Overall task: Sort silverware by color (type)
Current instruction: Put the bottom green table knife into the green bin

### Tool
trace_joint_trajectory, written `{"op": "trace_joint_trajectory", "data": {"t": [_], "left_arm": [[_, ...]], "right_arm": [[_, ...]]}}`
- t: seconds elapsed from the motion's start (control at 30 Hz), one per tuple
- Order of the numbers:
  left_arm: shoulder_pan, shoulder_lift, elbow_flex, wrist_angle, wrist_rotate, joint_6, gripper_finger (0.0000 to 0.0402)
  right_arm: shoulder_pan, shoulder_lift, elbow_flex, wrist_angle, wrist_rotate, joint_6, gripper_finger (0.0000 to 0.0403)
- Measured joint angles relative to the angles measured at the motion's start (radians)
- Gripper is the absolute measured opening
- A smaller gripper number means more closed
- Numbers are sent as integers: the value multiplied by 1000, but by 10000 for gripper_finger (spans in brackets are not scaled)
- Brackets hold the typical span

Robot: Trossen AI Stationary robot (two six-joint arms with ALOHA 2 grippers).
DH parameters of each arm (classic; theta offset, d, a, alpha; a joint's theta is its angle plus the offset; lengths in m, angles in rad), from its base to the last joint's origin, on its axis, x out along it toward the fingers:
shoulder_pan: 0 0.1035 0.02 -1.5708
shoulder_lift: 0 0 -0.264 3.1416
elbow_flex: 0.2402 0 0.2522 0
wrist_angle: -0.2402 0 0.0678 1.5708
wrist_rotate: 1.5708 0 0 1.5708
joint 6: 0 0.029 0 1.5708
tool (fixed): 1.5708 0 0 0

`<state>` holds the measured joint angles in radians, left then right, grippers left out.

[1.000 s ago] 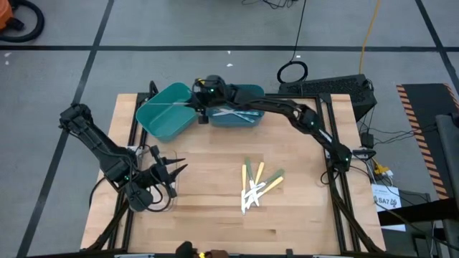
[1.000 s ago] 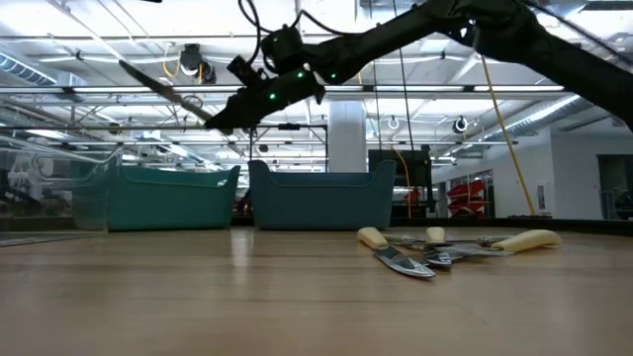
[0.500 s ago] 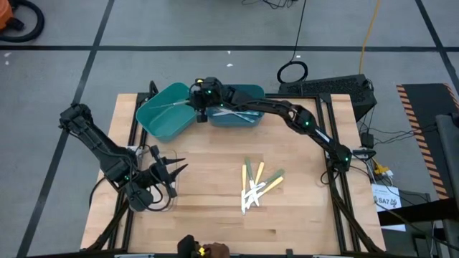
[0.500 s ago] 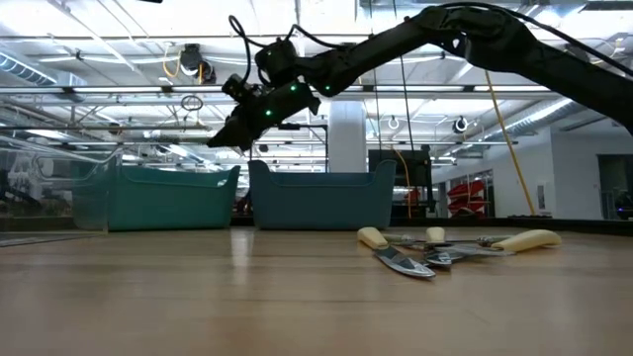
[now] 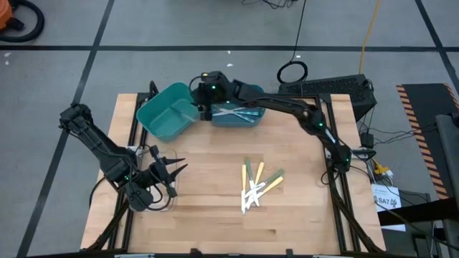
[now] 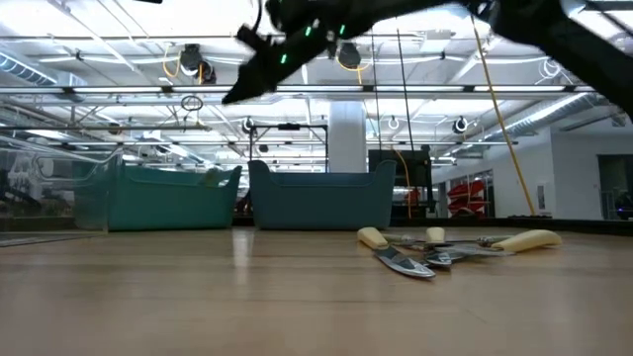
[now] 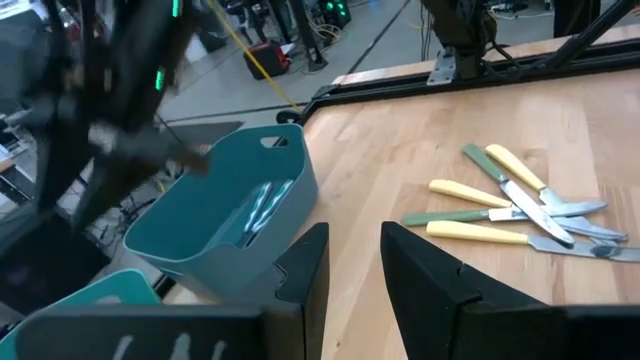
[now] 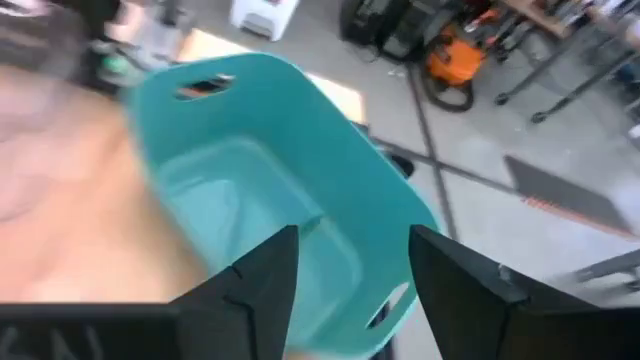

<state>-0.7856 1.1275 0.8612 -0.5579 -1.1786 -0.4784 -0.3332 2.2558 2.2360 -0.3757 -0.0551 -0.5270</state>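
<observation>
Held well above the wooden table (image 5: 208, 215) near its left front corner, the left gripper (image 5: 174, 167) waits with its fingers (image 7: 305, 268) set a narrow gap apart and nothing between them. Its tips point toward the middle of the table.

Farther back, two bins stand side by side at the rear edge. The lighter teal bin (image 5: 166, 113) is on the left and sits at an angle to the table edge; whether anything lies in it cannot be told from the high view. The darker blue-teal bin (image 5: 247, 93) is just beside it on the right and holds several pieces of silverware, seen as pale streaks on its floor (image 5: 231, 113).

The right gripper (image 5: 204, 106) is raised above the junction of the two bins, with the right arm reaching in from the right side of the table. In the right wrist view its fingers (image 8: 262, 280) stand well apart and hold nothing, with the lighter teal bin directly below.

The remaining silverware (image 5: 255, 188) lies in a loose, overlapping pile on the table right of center, well apart from both bins. It includes yellow-handled pieces (image 7: 468, 193), a green-handled piece (image 7: 484, 164) and metal knife blades (image 6: 403, 261). No gripper touches the pile.
</observation>
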Motion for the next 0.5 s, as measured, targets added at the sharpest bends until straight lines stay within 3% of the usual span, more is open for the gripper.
{"op": "trace_joint_trajectory", "data": {"t": [0.33,0.5], "left_arm": [[0,27,0,1,0,-28,101],[0,32,0,1,0,-30,101]], "right_arm": [[140,-286,0,-569,-6,90,170],[199,-328,-86,-660,-75,125,161]]}}
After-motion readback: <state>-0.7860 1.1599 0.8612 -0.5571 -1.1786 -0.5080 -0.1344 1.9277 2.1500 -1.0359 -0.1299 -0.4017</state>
